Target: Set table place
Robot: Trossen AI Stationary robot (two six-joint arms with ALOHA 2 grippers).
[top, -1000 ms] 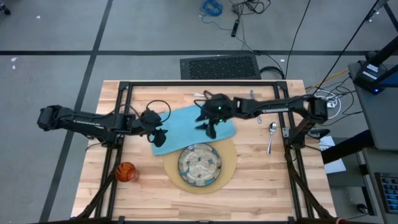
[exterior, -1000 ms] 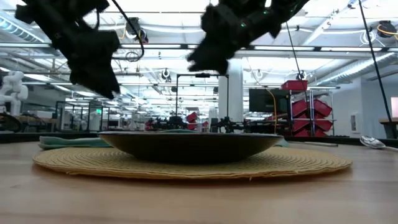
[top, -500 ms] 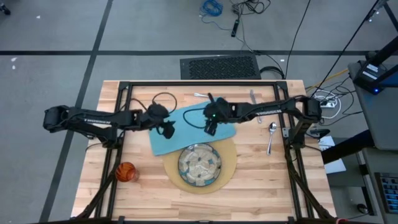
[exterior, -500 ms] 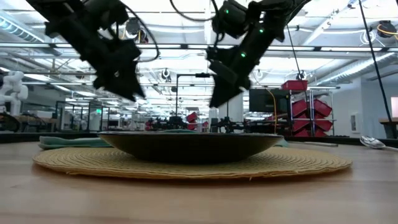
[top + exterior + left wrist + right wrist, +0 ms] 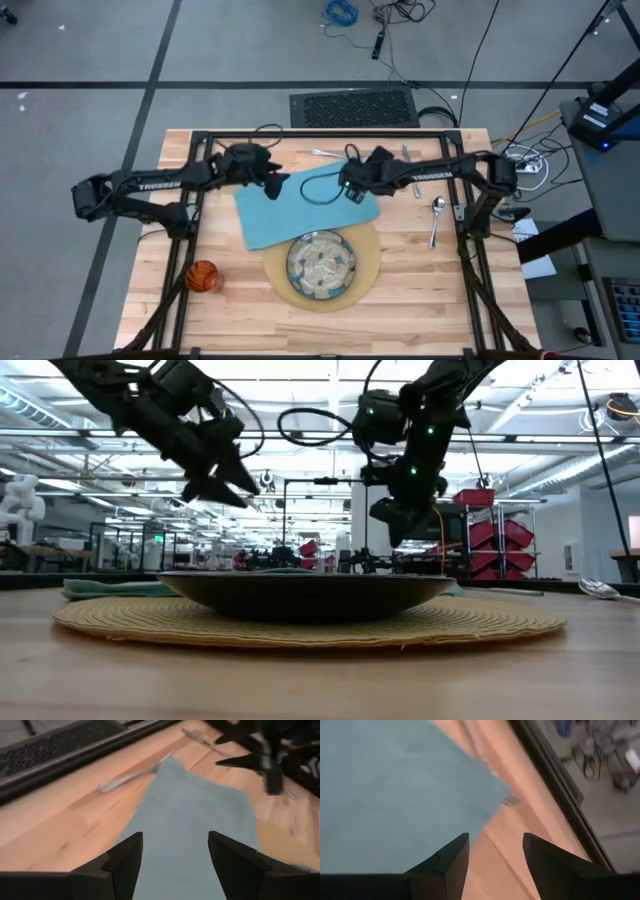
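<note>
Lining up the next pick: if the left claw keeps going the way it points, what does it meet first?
Likely the light-blue napkin, which fills the view between the open left claw fingers; the fork lies beyond its far edge. Depth is uncertain.

Wooden plank table [image 5: 420, 300], black frame around it

Tan mat [image 5: 368, 262] lower middle, blue napkin [image 5: 290, 205] above it, orange cup [image 5: 203, 276] lower left, spoon [image 5: 436, 217] right, fork [image 5: 325, 153] and knife [image 5: 406, 155] along the top.

Matt cloth napkin [image 5: 300, 205], wooden table [image 5: 420, 300]
</note>
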